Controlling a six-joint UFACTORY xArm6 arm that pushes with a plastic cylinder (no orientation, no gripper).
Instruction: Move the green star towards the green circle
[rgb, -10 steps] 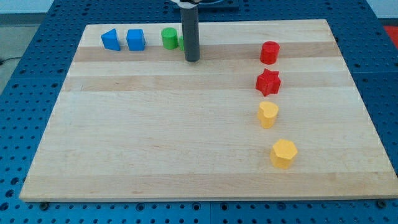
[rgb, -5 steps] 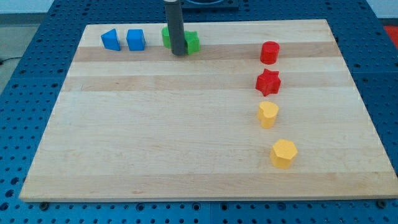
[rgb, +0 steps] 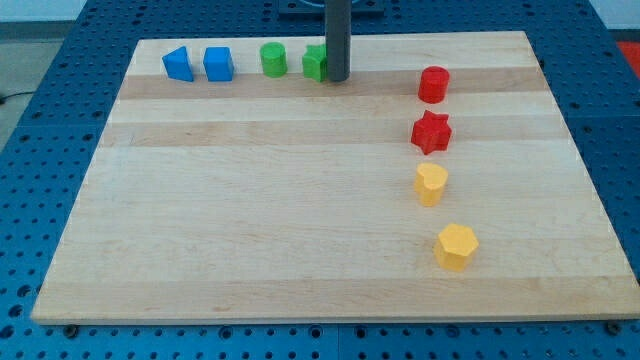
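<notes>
On the wooden board (rgb: 300, 220), my tip (rgb: 337, 78) touches the green star (rgb: 315, 63).

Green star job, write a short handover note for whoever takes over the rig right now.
My tip sits against the view's right side of the green star, which the rod partly hides.
The green circle stands just to the star's left, a small gap between them, near the view's top edge of the board.
Done: tip is on the correct side for pushing.
Left: probably a short push toward the view's left to close the gap.

My tip (rgb: 338, 78) rests on the board, rod upright.
</notes>
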